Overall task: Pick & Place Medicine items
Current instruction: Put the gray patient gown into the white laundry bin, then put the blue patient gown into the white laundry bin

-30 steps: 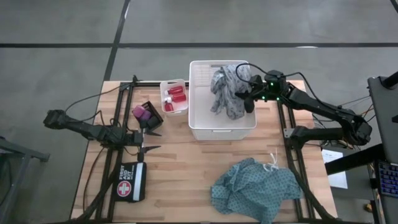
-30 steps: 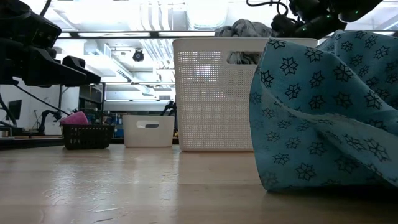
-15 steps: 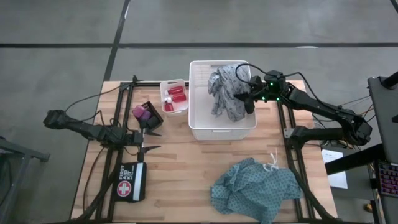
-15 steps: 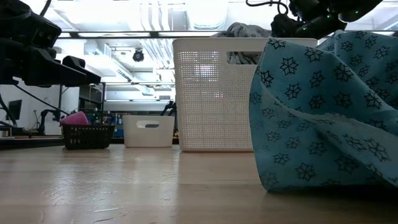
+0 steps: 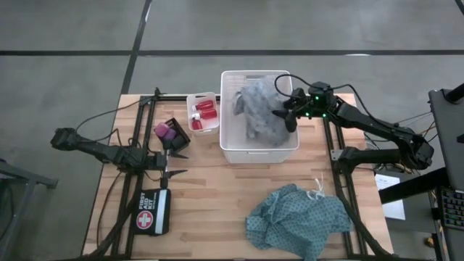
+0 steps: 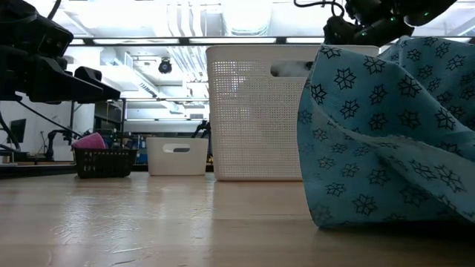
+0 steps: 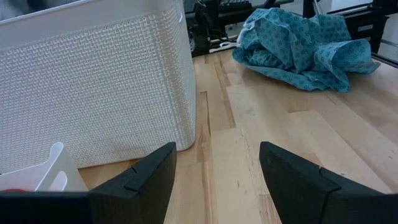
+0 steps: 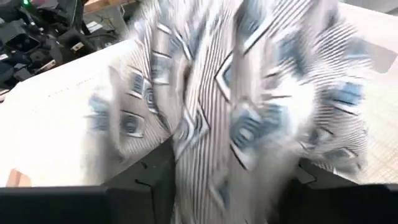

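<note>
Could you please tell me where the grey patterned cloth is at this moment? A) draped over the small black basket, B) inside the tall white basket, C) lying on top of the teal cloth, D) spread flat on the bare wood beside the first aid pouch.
B: the high view shows the grey patterned cloth bunched within the walls of the tall white basket, with the right gripper at its edge, apart from the teal cloth.

Grey cloth (image 5: 259, 116) fills the white basket (image 5: 230, 151); table (image 5: 210, 196) between stays open.
</note>
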